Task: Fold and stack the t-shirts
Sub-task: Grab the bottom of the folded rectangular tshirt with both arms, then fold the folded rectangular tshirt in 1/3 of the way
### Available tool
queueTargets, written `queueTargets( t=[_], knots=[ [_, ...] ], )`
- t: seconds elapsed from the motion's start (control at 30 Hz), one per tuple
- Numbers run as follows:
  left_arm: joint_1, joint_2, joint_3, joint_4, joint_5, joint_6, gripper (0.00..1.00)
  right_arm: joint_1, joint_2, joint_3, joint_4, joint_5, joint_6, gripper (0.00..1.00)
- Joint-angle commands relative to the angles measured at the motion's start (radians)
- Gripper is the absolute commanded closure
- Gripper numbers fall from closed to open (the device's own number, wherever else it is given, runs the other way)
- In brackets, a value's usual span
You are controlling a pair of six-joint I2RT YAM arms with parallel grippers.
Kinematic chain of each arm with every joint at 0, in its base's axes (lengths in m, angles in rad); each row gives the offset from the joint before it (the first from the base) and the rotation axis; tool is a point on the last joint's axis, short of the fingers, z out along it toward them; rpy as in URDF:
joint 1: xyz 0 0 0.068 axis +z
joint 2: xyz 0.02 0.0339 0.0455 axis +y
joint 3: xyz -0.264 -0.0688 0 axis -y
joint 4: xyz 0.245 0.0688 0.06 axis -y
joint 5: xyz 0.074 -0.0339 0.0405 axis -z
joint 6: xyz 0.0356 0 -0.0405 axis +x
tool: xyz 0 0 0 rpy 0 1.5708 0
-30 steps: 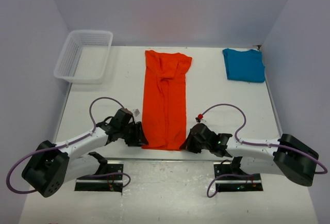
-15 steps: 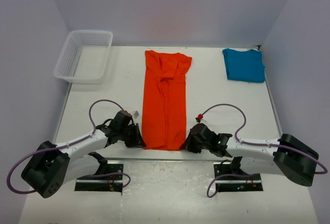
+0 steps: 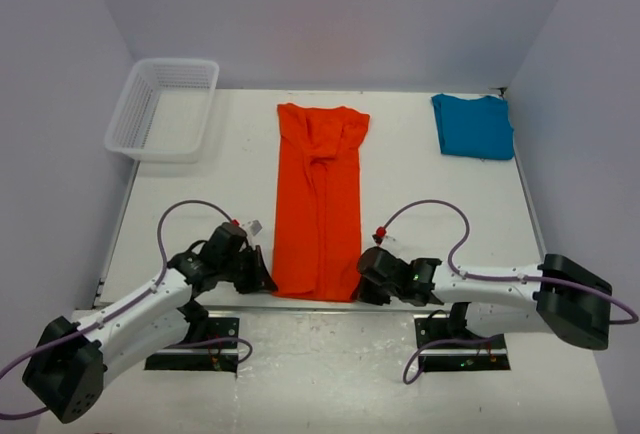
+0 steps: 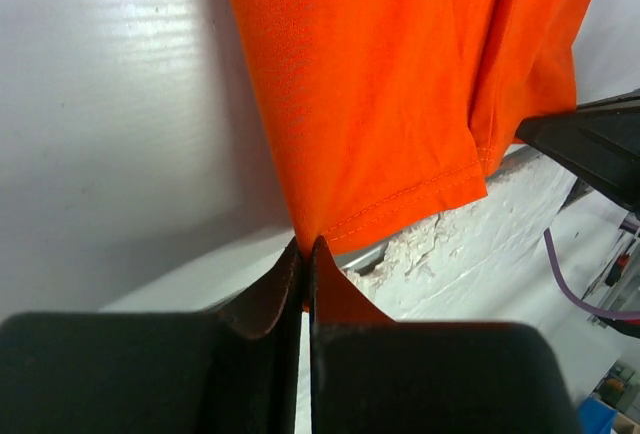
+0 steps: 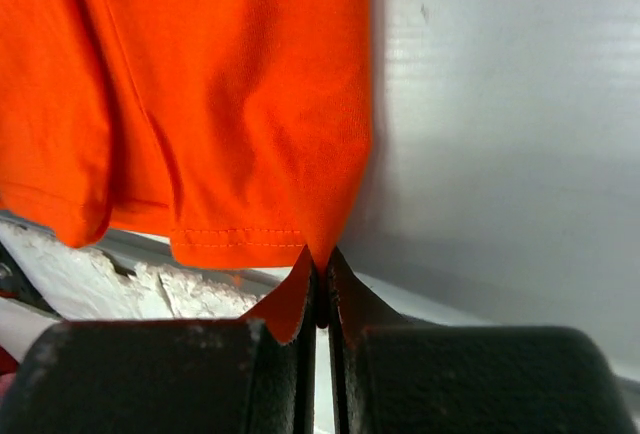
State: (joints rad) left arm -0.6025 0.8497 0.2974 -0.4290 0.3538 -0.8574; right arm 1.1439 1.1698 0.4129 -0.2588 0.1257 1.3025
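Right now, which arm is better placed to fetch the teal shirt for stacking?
Right, probably. The teal shirt lies at the far right corner, on that arm's side. Both the right pincer and left pincer are shut on near hem corners of the orange shirt, so neither is free.

My left arm [image 3: 140, 306] and right arm [image 3: 490, 289] are white tubes with chunky black joints and blocky black bases [image 3: 65, 379]. A thin purple cable [image 3: 195, 203] loops off each (red tip at the wrist end). The fingers [image 4: 140, 374] are matte black.
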Motion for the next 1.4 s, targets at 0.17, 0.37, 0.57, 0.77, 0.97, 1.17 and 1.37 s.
queueTargets(
  t=[0.17,0.37,0.57,0.77,0.97,1.17,1.37],
  knots=[
    [-0.016,-0.107,0.039,-0.169,-0.006,-0.04,1.0,0.149,0.019,0.058,-0.327,0.116,0.133,1.0],
    [-0.019,-0.107,0.075,-0.175,-0.012,-0.029,1.0,0.171,-0.027,0.151,-0.465,0.186,0.121,1.0],
    [-0.017,0.02,0.231,-0.139,-0.053,0.023,1.0,0.057,0.019,0.282,-0.481,0.227,-0.1,1.0],
    [-0.016,0.192,0.4,-0.091,-0.116,0.081,1.0,-0.125,0.094,0.446,-0.467,0.226,-0.37,1.0],
    [0.061,0.37,0.572,-0.042,-0.115,0.152,1.0,-0.334,0.214,0.661,-0.467,0.172,-0.607,1.0],
    [0.173,0.578,0.79,-0.042,-0.113,0.248,1.0,-0.452,0.43,0.877,-0.456,0.065,-0.79,1.0],
    [0.231,0.81,0.982,-0.037,-0.082,0.297,1.0,-0.524,0.635,1.067,-0.451,-0.037,-0.876,1.0]
  ],
)
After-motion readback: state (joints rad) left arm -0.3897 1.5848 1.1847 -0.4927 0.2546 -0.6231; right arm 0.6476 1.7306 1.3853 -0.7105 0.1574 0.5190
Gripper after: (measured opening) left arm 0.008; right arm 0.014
